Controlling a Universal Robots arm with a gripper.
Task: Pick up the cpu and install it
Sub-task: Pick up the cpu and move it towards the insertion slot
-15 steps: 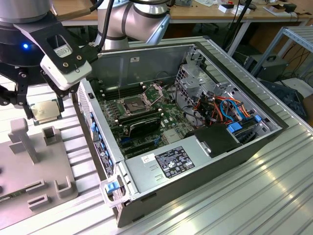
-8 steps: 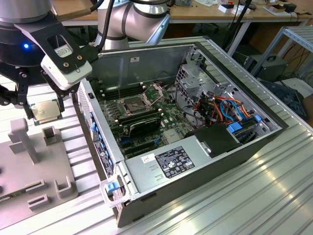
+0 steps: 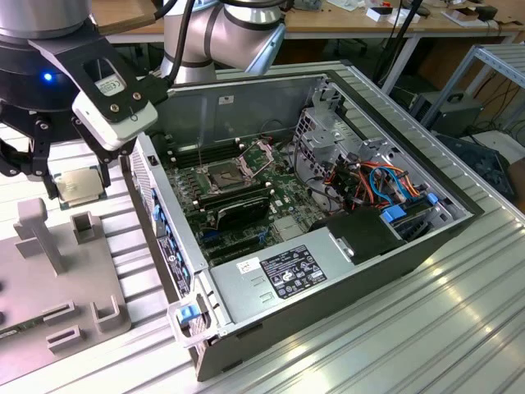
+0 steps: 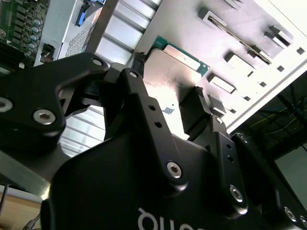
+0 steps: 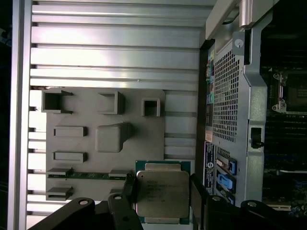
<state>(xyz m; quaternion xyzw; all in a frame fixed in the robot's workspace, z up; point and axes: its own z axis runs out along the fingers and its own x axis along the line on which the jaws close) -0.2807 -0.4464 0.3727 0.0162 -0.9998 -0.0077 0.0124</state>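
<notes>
The jaws are closed on the cpu [image 3: 79,185], pinching it by two opposite edges; in the first wrist view a black fingertip [image 5: 197,188] presses against one side of the chip and its partner against the other. The cpu [image 5: 162,194] sits flat between the jaws with its silvery-tan metallic face turned up toward the wrist cameras and a green border showing round that face. In the second wrist view the same face [image 4: 175,72] shows between the two black finger linkages. Beneath and just beyond the jaws lies a grey fixture plate [image 5: 148,139] with raised blocks and open pockets, resting on the ribbed aluminium bench [image 3: 410,345]. In the first wrist view the cpu overlaps one edge of this plate. The chip is held in the air and touches no surface below it. Beside the jaws, toward the exterior view's right, stands the open computer case [image 3: 246,103] with its motherboard exposed. Its perforated rear wall [image 5: 230,96] is the part nearest the jaws. The dark square socket [image 3: 225,174] with its metal frame lies inside the case on the motherboard, well apart from the jaws and the chip. The arm [image 3: 221,33] rises behind the case, on the far side from the jaws.
</notes>
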